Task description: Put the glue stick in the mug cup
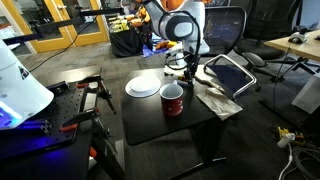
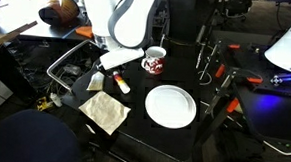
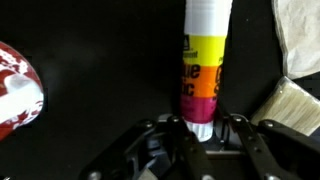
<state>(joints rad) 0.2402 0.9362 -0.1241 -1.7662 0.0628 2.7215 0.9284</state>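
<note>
The pincer [image 3: 203,130] is seen partly closed, its jaws straddling the near end of the glue stick [image 3: 205,60], which lies on the table [image 3: 100,50] and runs straight ahead of the pincer. Contact seems already made, though the gaps are hard to judge. The jaws should be closed squarely across the barrel before any lift. The mug cup [image 3: 15,95] stands to the pincer's left across bare table. A cloth [image 3: 300,35] and a brush-like thing [image 3: 290,108] crowd its right.

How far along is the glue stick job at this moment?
Done: the claw sits at the glue stick, straddling one end. In hand: the grasp; closed, it seems. Left: lifting the stick from the table and putting it into the red mug.
</note>
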